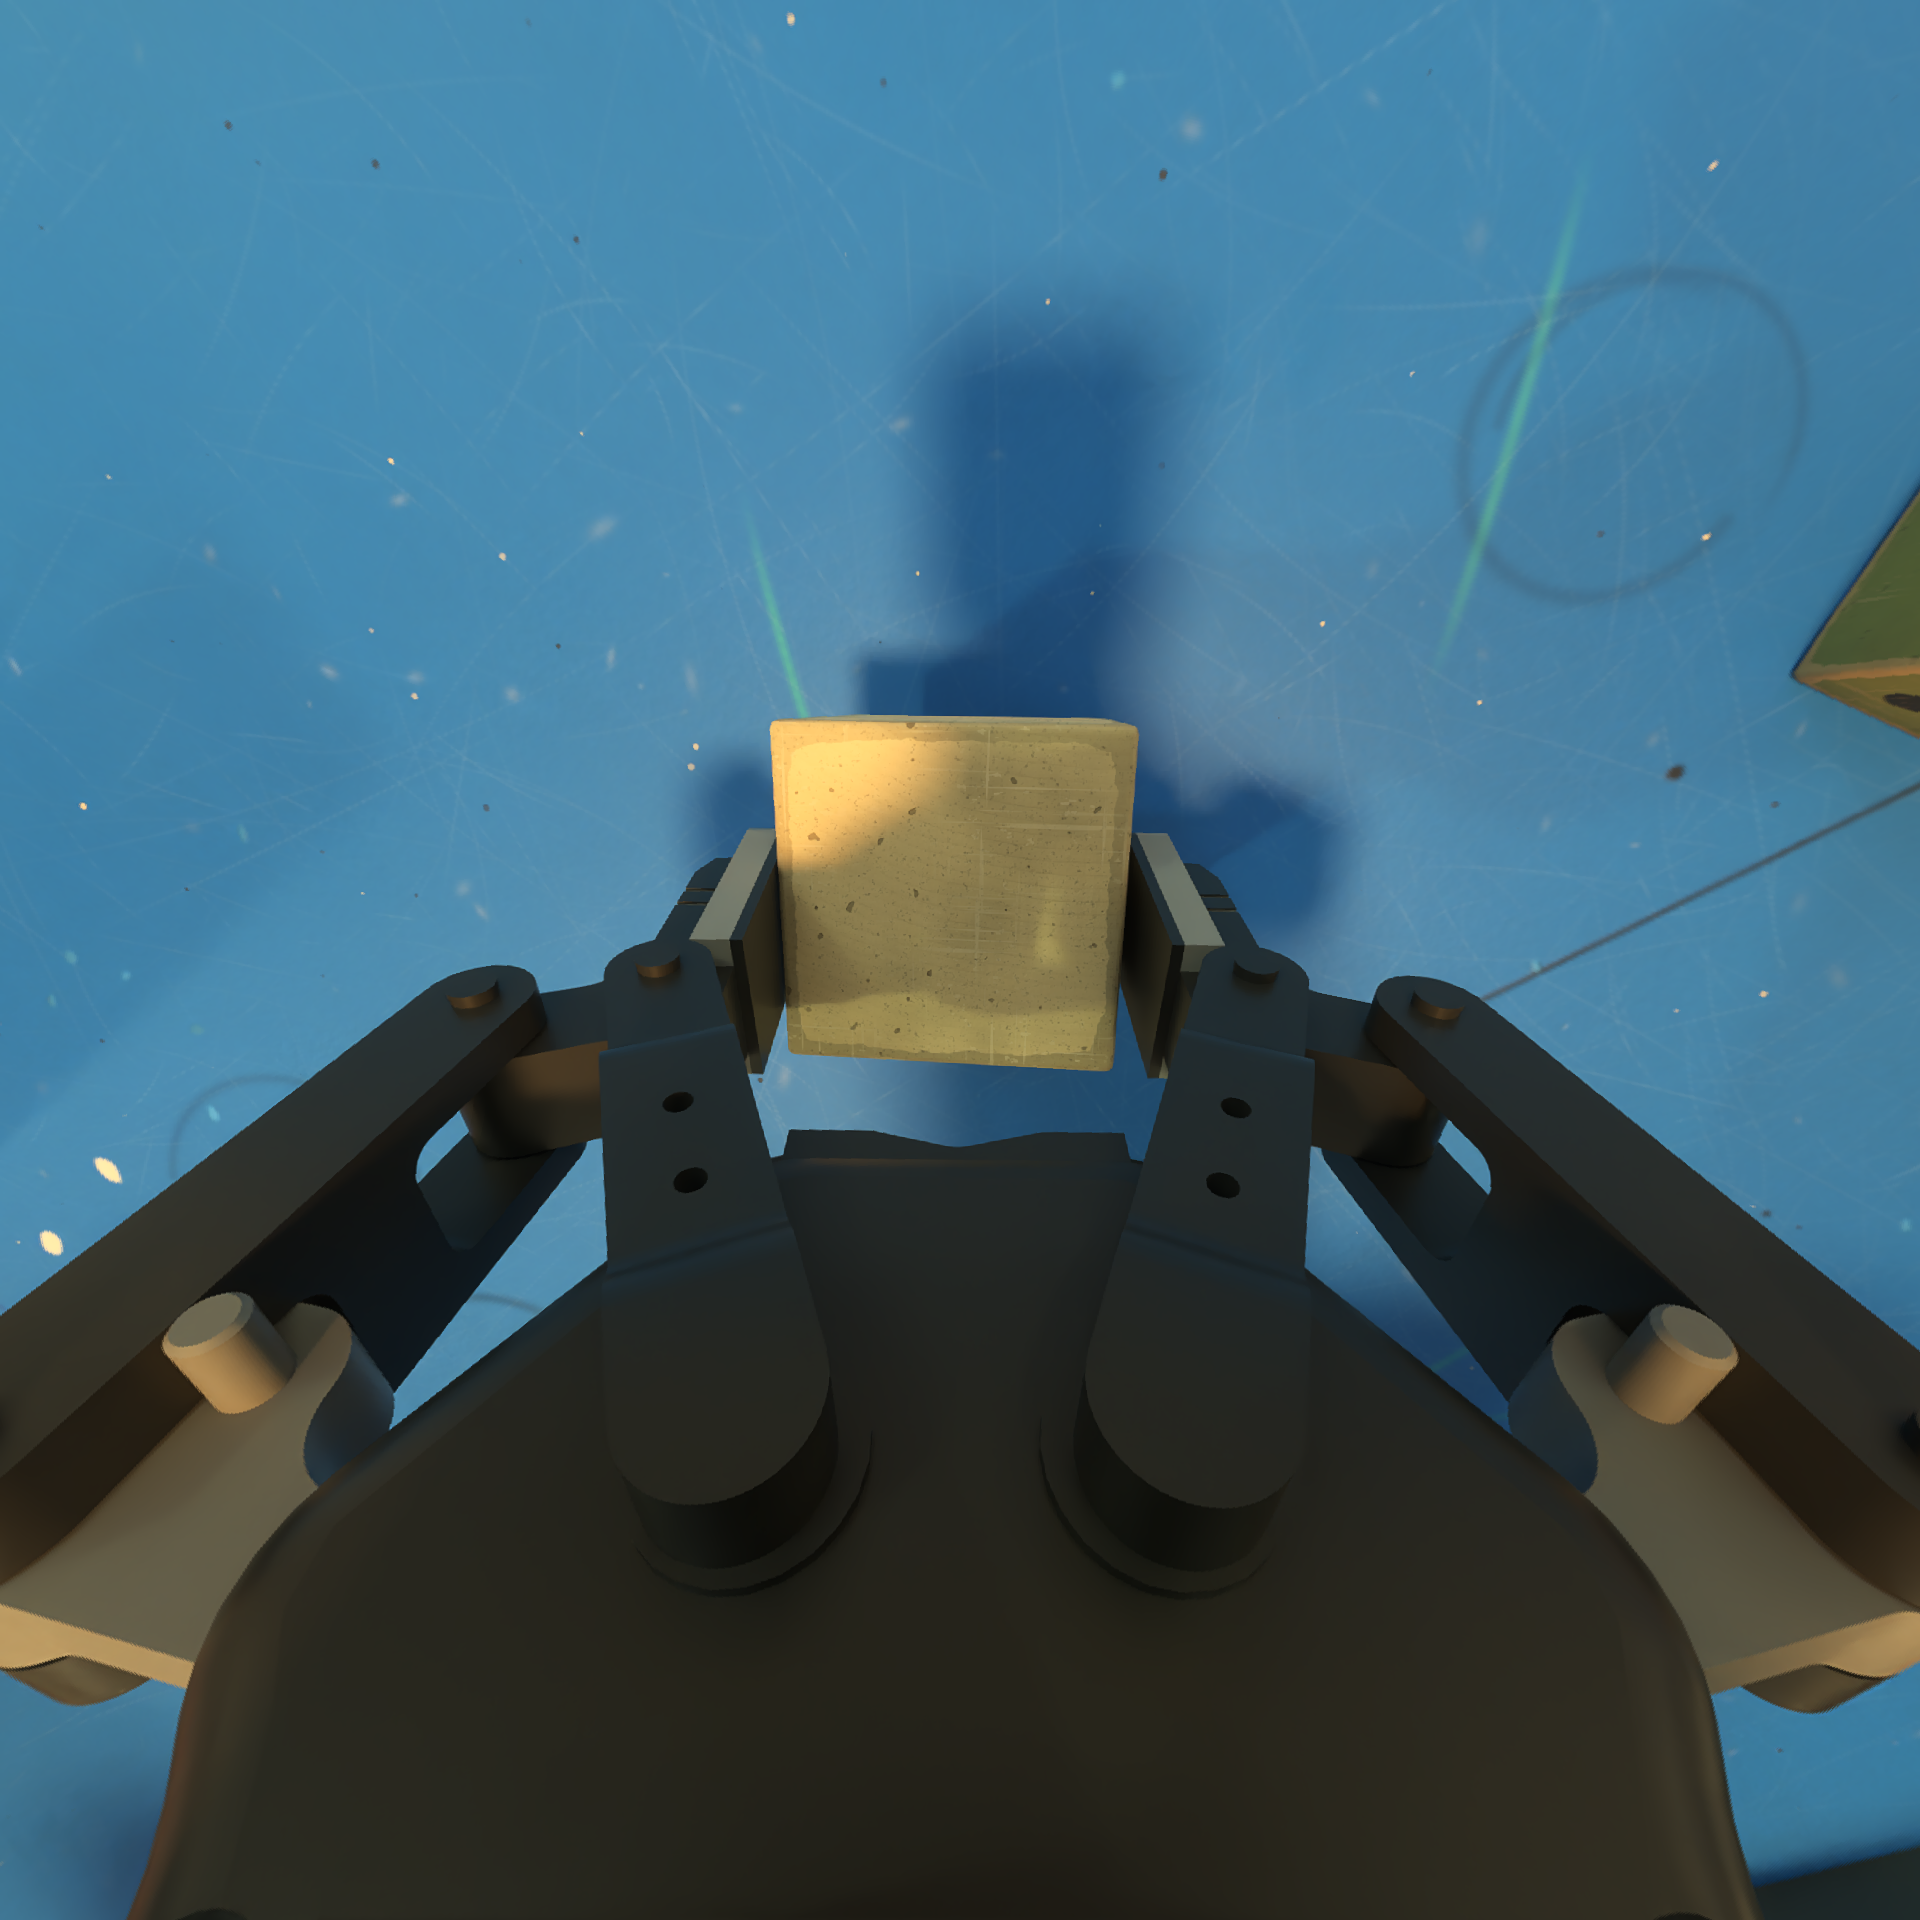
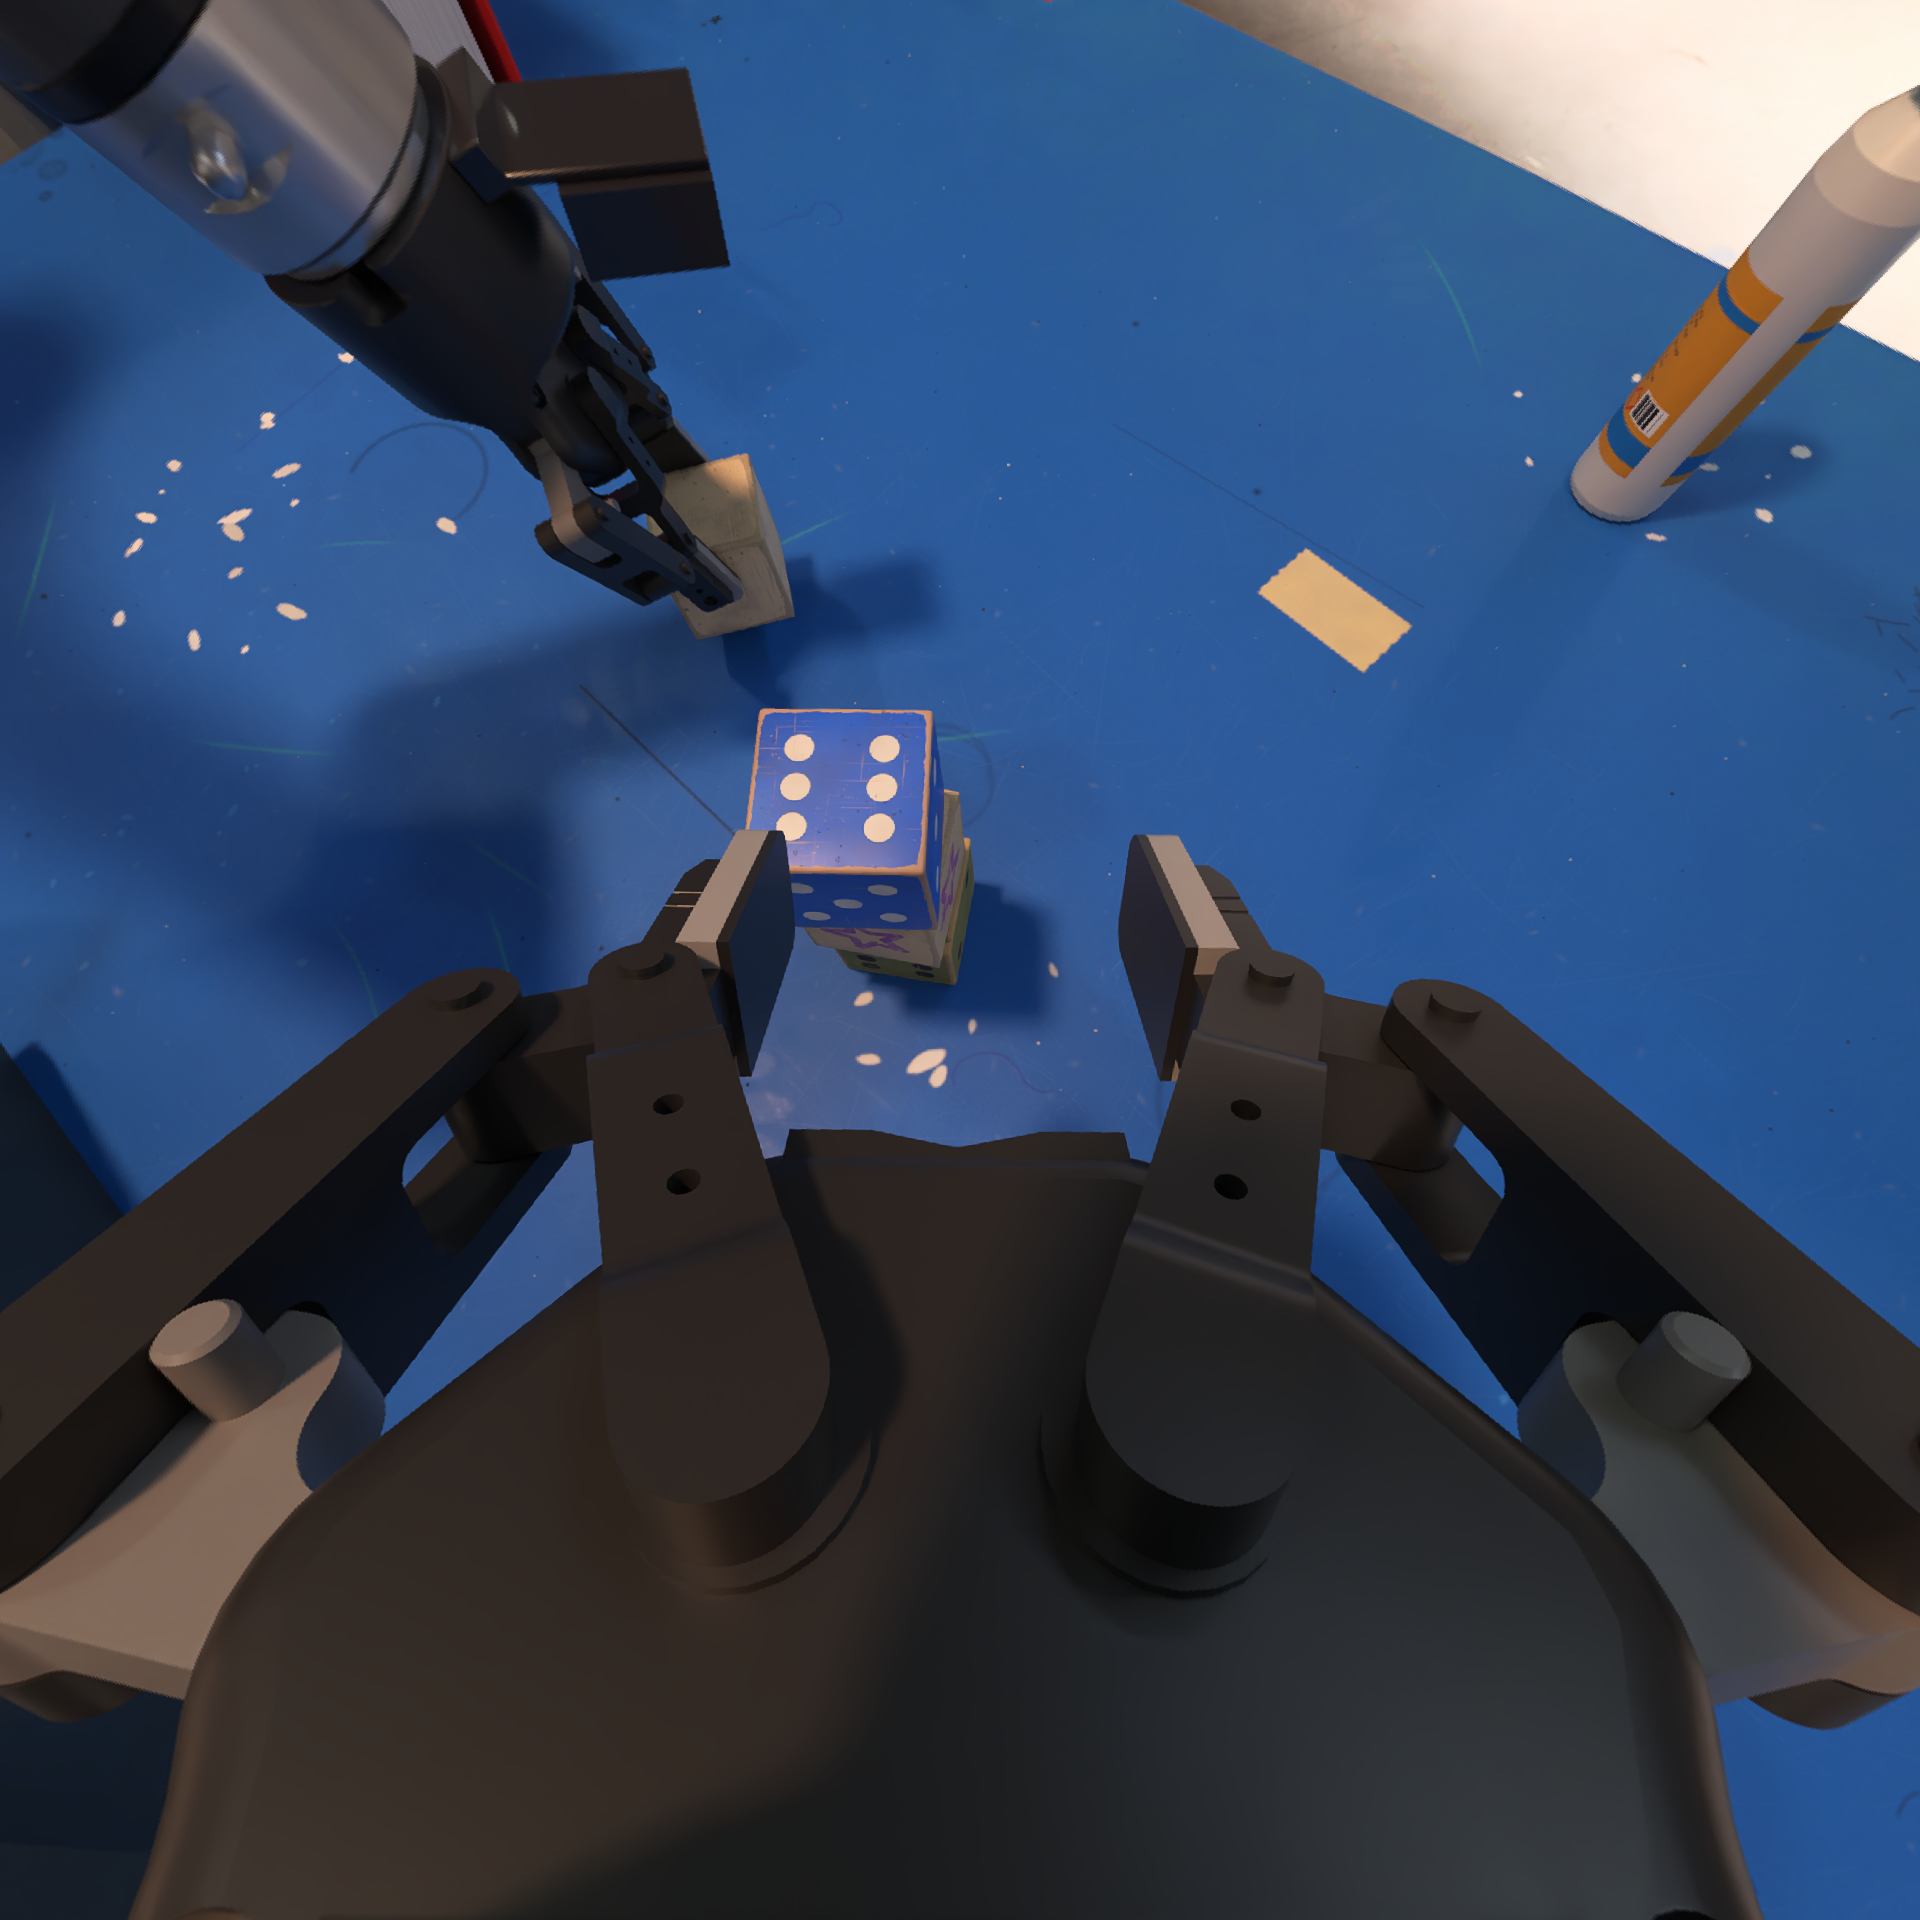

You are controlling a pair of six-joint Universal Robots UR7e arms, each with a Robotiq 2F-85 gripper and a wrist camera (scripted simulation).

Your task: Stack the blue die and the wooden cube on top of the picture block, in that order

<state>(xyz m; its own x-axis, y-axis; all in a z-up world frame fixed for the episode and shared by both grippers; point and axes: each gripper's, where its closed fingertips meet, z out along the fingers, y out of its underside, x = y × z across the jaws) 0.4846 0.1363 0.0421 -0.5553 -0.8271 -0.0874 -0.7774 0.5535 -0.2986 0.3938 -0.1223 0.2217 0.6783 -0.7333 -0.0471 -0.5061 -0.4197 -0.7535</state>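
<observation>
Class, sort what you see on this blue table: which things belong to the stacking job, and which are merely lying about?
Belongs to the job:
- blue die, on the picture block
- picture block, middle of stack
- wooden cube, held in the left end effector
- right end effector, open above the stack

Lying about:
- white and orange tube
- tan patch

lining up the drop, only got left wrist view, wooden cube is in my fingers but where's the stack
Observer: The blue die already sits on the picture block, on the table apart from your wooden cube.
Operator: right gripper in the way?
Observer: The right gripper is open and empty, its fingers above the stack without touching.
Operator: anything else near?
Observer: A white and orange tube stands at the table's far edge.
</observation>
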